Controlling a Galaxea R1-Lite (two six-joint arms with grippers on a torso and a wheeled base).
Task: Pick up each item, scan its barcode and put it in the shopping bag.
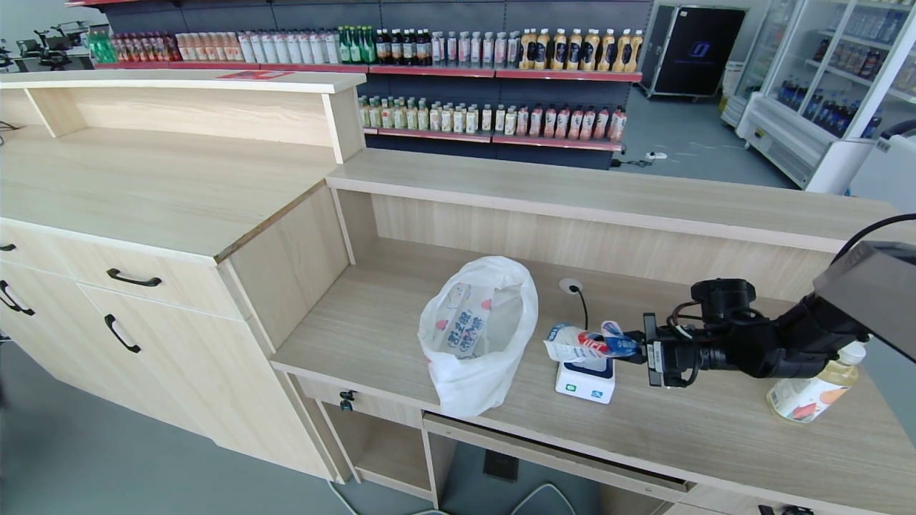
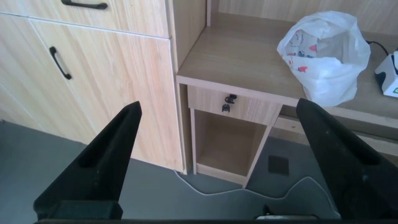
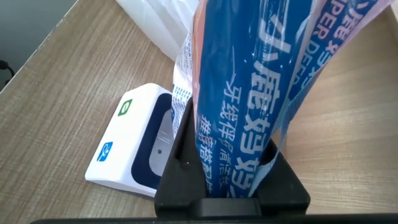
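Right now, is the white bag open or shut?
Open: the shopping bag has its mouth spread wide, and a packet shows inside.

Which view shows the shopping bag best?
The head view: the white shopping bag stands whole on the counter, mouth open, one white packet inside. The left wrist view shows it at the upper right; the right wrist view catches an edge behind the held blue packet.

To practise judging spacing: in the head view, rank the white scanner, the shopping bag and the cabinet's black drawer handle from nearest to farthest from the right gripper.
1. White scanner, by the right gripper, below its blue packet.
2. Shopping bag, on the desk to its left.
3. Black drawer handle, far left on the cabinet.
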